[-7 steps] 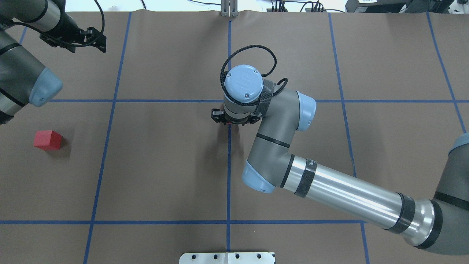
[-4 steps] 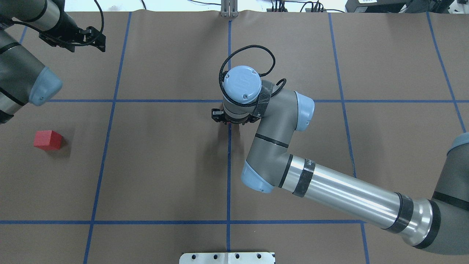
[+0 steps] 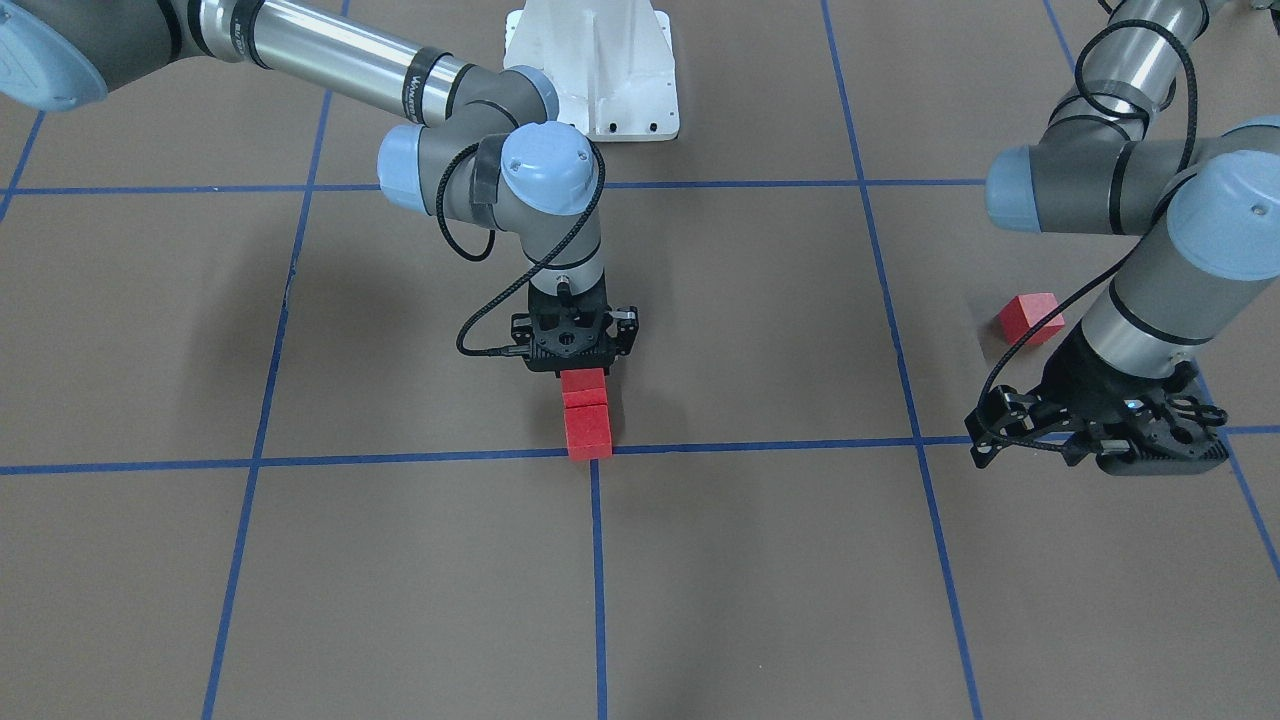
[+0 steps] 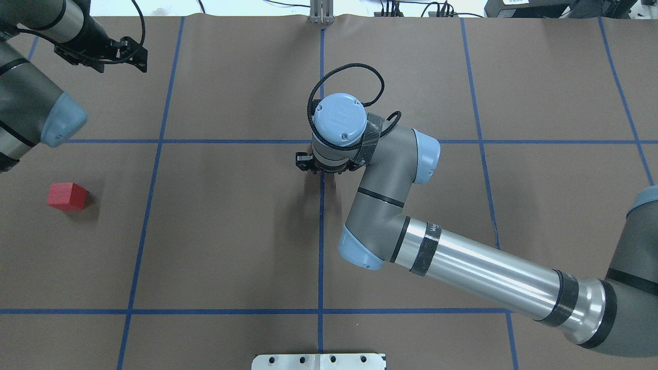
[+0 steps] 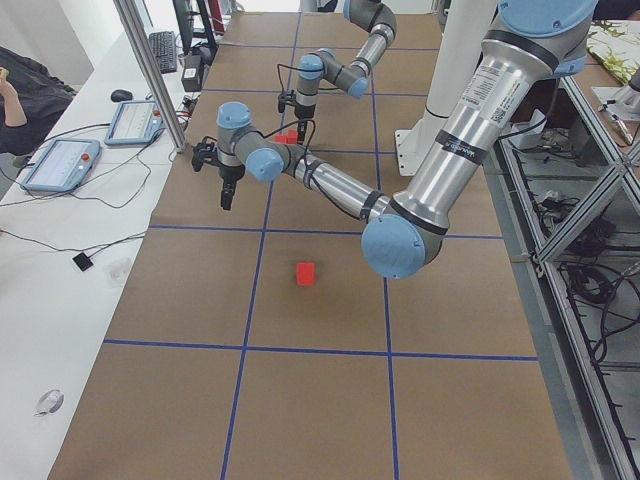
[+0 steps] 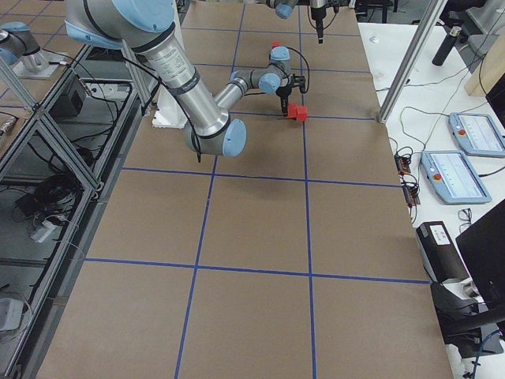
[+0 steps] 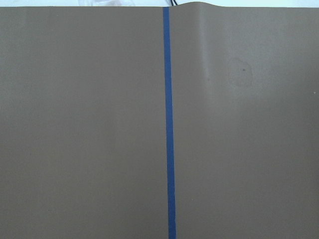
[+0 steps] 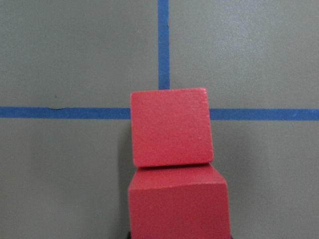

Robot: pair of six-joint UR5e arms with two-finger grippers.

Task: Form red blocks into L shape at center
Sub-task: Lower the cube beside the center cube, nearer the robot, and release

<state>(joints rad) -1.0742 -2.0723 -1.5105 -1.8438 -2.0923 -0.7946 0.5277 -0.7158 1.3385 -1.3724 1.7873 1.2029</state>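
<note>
Two red blocks lie in a line at the center. The far one [image 8: 169, 127] covers the crossing of the blue tape lines [image 8: 163, 45] and also shows in the front view [image 3: 588, 432]. The near one [image 8: 177, 201] touches it and sits under my right gripper [image 3: 580, 372], which seems shut on it; the fingers are hidden. From overhead the right wrist [image 4: 339, 123] hides both blocks. The third red block [image 4: 67, 196] lies alone at the left, but at the right in the front view [image 3: 1030, 318]. My left gripper [image 4: 140, 56] hovers open and empty at the far left.
The right arm's forearm [image 4: 478, 272] stretches across the near right of the brown surface. A white mount plate [image 4: 318, 361] sits at the near edge. The left elbow [image 4: 61, 121] hangs above the lone block's side. The left wrist view shows only paper and a blue line [image 7: 168, 124].
My right gripper has shifted slightly away from the robot toward the crossing; the red sliver seen under it earlier is now hidden. The left arm and the lone block have not moved.
</note>
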